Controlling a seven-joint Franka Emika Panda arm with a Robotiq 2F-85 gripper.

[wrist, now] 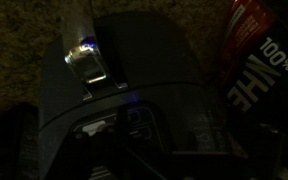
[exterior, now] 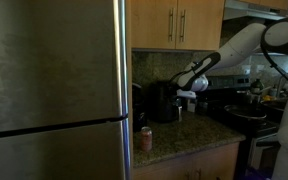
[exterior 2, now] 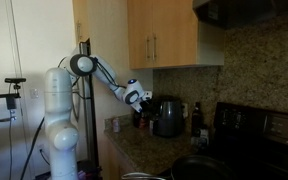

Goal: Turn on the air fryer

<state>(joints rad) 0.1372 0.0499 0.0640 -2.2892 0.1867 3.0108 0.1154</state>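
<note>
All three pictures are small and soft. In an exterior view the fridge (exterior: pixel 54 80) door carries a dull grey sheen, and the air fryer (exterior: pixel 164 102) at the back edge of the bench (exterior: pixel 184 135) is a near-black shape in the shade under the cabinets (exterior: pixel 174 25). In an exterior view the white wall (exterior 2: pixel 34 40) is brightest. The wrist view is very dark, grainy and blurred. Only a pale glint on metal and white lettering on a tub (wrist: pixel 259 70) stand out.

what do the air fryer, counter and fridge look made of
Air fryer: likely black plastic, smooth, faintly glossy. Counter: speckled stone, probably granite, with a polished look. Fridge: brushed stainless steel, judging by its streaky grey sheen.
</note>
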